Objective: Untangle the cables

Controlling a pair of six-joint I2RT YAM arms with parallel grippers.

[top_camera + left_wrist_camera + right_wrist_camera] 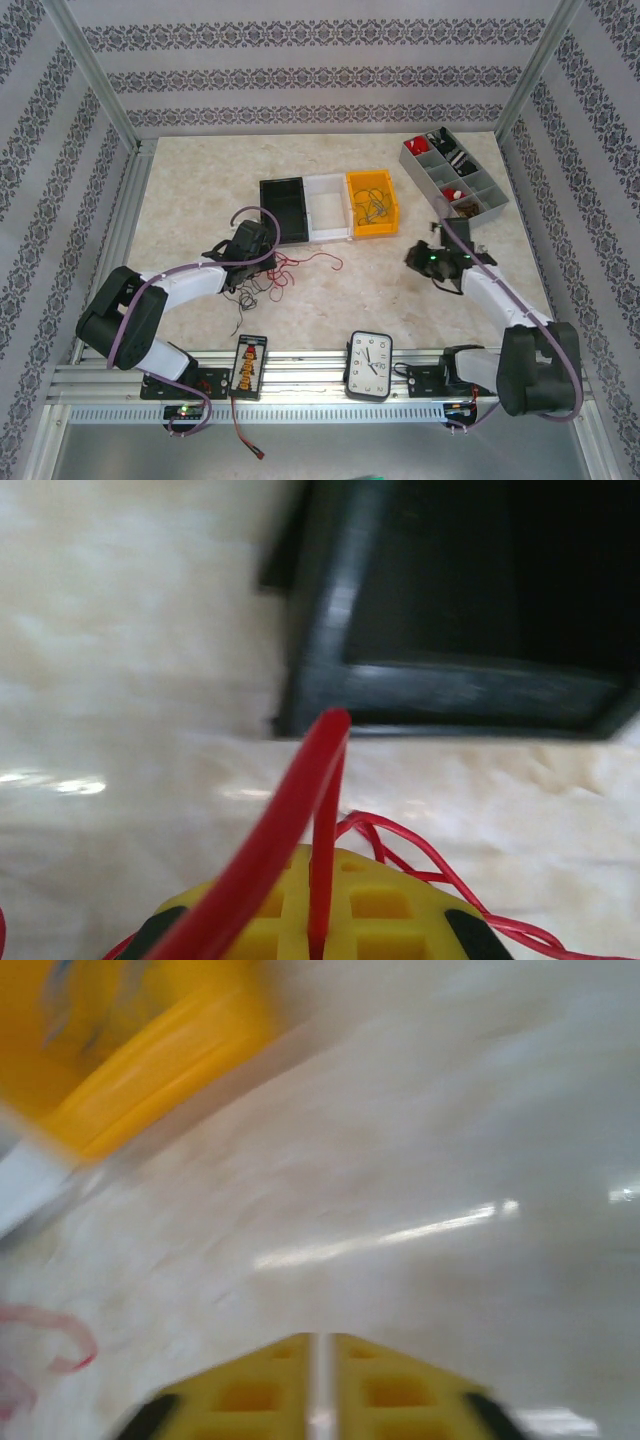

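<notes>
Red cable rises in a loop from the left tool, pinched between its closed yellow tips. The other cables lie loose on the tabletop just beside that tool, in front of a black bin. The right tool, slightly open and empty, hangs well apart from them. Its view is blurred, and the yellow bin appears smeared.

Thin red and dark, perhaps green, cables lie loosely tangled beside the black bin.
</notes>
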